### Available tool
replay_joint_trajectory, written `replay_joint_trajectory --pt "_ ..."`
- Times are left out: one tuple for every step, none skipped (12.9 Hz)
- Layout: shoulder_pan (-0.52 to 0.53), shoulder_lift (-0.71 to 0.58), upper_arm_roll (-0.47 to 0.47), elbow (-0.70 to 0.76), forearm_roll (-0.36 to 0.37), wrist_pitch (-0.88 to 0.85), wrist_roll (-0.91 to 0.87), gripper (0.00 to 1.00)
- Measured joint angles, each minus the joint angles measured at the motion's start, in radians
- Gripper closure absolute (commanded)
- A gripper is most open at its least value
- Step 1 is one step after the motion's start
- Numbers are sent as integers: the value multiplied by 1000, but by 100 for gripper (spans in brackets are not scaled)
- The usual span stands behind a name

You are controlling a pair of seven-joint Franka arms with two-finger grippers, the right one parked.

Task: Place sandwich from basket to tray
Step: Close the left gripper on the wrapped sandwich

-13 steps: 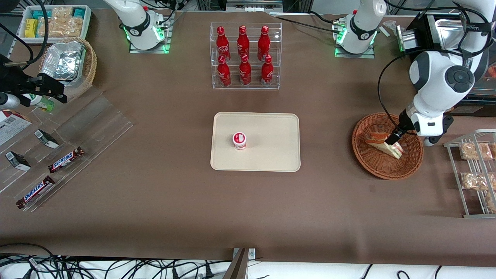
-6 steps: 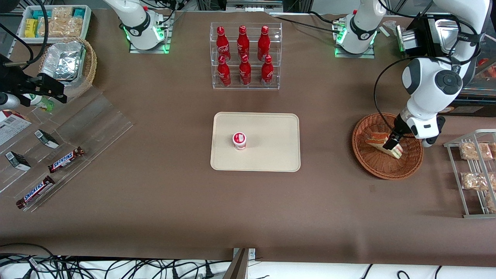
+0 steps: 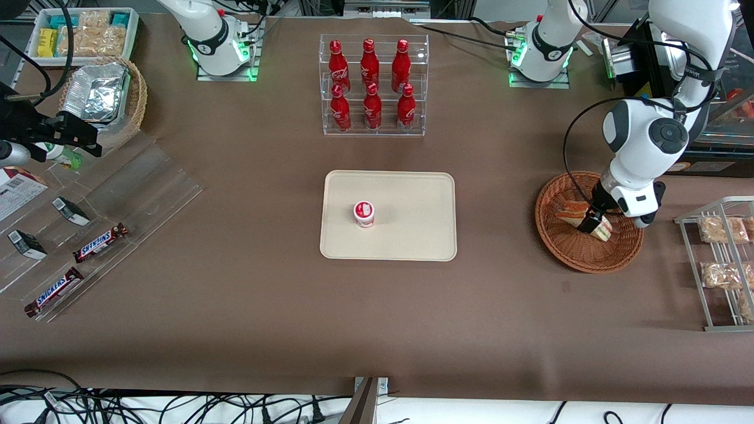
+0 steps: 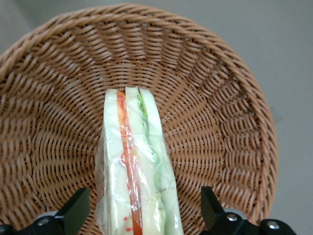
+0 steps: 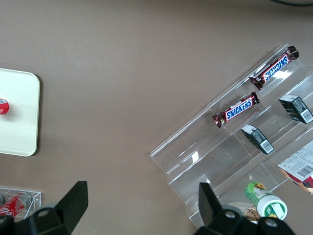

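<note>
Brown table covering spans scene; black cables over white strip along near edge.

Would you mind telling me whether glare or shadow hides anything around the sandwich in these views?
Left wrist view: even light, the wrap on the sandwich shines faintly yet its layers read clearly between the open gripper fingers. Front view: the arm hides part of the basket; the tray is evenly lit.

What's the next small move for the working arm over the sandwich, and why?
Probably close the tool: it sits open in the basket, one finger on either side of the wrapped sandwich, gaps showing, nothing gripped.
</note>
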Motion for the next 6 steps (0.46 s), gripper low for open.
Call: replay_joint_trajectory --pt "0 7 0 0 0 4 -3 0" --pt "0 12 1 0 0 6 -5 18" --pt "0 16 3 0 0 7 -8 37" --pt "0 18 7 0 0 7 -10 56" --pt "1 20 9 0 0 7 -13 71" --pt "1 22 11 0 0 7 -22 80"
